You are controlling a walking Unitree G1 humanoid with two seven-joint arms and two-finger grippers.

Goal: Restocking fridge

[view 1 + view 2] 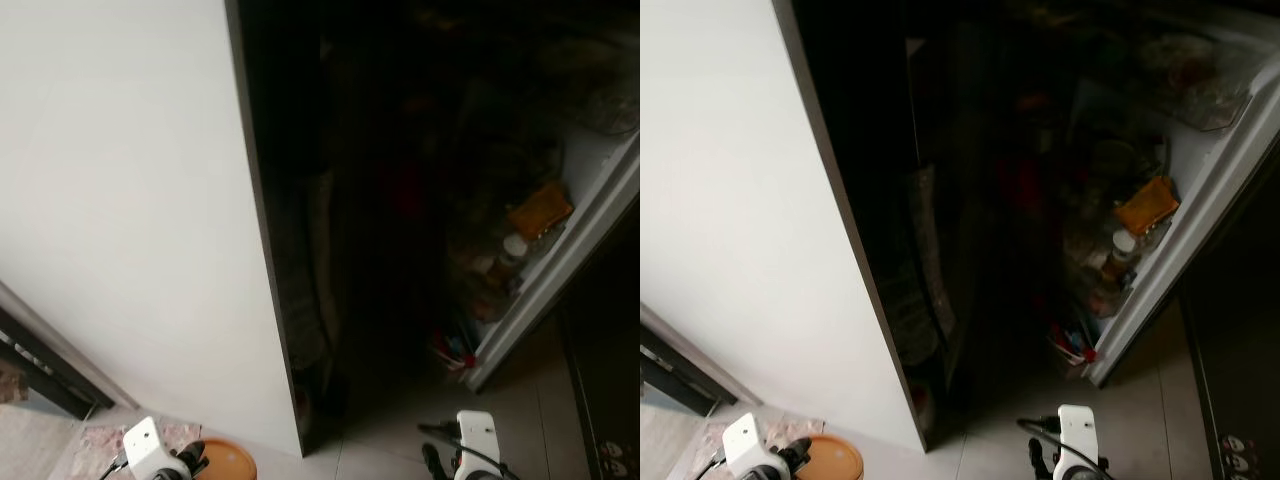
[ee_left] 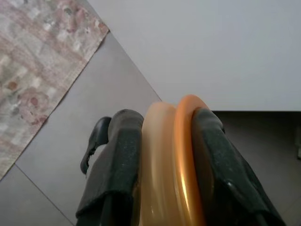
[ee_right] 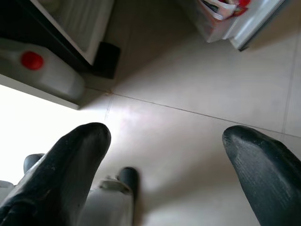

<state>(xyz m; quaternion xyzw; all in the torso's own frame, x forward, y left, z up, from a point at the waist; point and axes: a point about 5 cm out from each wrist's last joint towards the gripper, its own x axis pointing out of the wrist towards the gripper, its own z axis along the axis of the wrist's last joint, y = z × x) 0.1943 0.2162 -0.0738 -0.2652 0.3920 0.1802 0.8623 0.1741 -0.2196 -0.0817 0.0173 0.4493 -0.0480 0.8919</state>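
Observation:
The fridge (image 1: 130, 200) stands with its door (image 1: 575, 235) swung out to the right, and its inside is very dark. The door shelves hold an orange packet (image 1: 540, 210), a white-lidded jar (image 1: 513, 248) and other items I cannot make out. Low at the left, my left gripper (image 2: 167, 141) is shut on a round, shallow container with an orange (image 2: 183, 155) top. The container hangs well above the floor. My right gripper (image 3: 167, 141) is open and empty over the tiles, in front of the door's lower corner.
A patterned rug (image 2: 33, 61) lies on the floor at the left, beside a dark door frame. A dark cabinet (image 1: 600, 360) stands right of the fridge door. A white jug with a red cap (image 3: 42, 70) lies near the fridge base. Pale tiles (image 3: 188, 84) cover the floor.

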